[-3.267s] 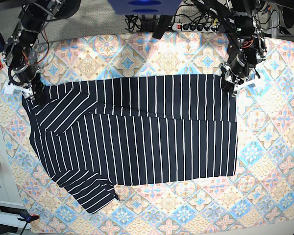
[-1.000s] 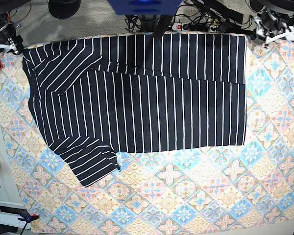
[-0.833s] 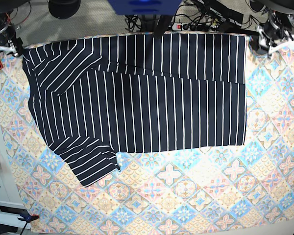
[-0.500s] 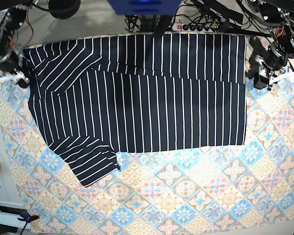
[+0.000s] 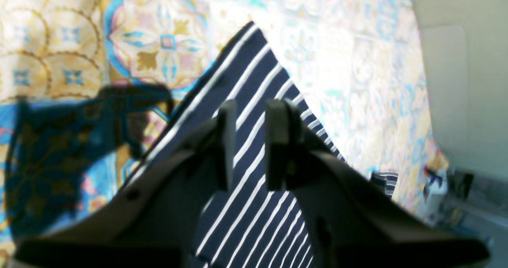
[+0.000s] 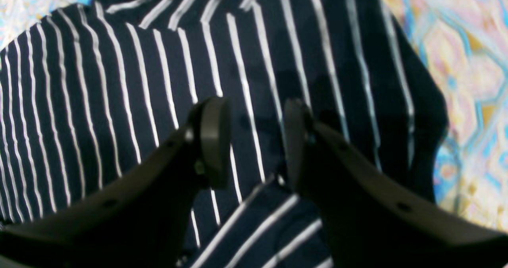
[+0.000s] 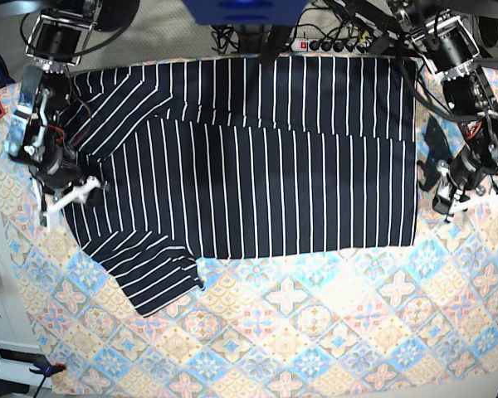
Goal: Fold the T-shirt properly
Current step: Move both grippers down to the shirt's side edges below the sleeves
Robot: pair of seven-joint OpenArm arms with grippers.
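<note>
While the scene is read from the garment outward, these lines are set down:

T-shirt: the T-shirt [image 7: 249, 157] is seen spread flat on the upper half of the tablecloth [image 7: 315, 332], dark with thin white stripes; its top band is folded down over the body, and a fold edge is traced across the cloth.

Sleeves: one sleeve [image 7: 153, 278] is seen jutting from the lower corner on the base view's left; the other is laid diagonally near the top on that side.

Hem corner: in the left wrist view a pointed corner of the shirt [image 5: 254, 41] is shown lying on the patterned cloth.

Left gripper: the left gripper [image 5: 248, 141] is held low over the striped fabric by that corner, its fingers parted by a narrow gap with nothing pinched between them; in the base view it is placed just off the shirt's edge on that view's right [image 7: 455, 195].

Right gripper: the right gripper [image 6: 254, 141] is poised above the stripes, its fingers set apart and nothing clasped; in the base view it is found at the shirt's edge on that view's left [image 7: 66, 195].

Power strip: a power strip [image 7: 332, 46] is glimpsed beyond the table's edge on the base view's left.
</note>
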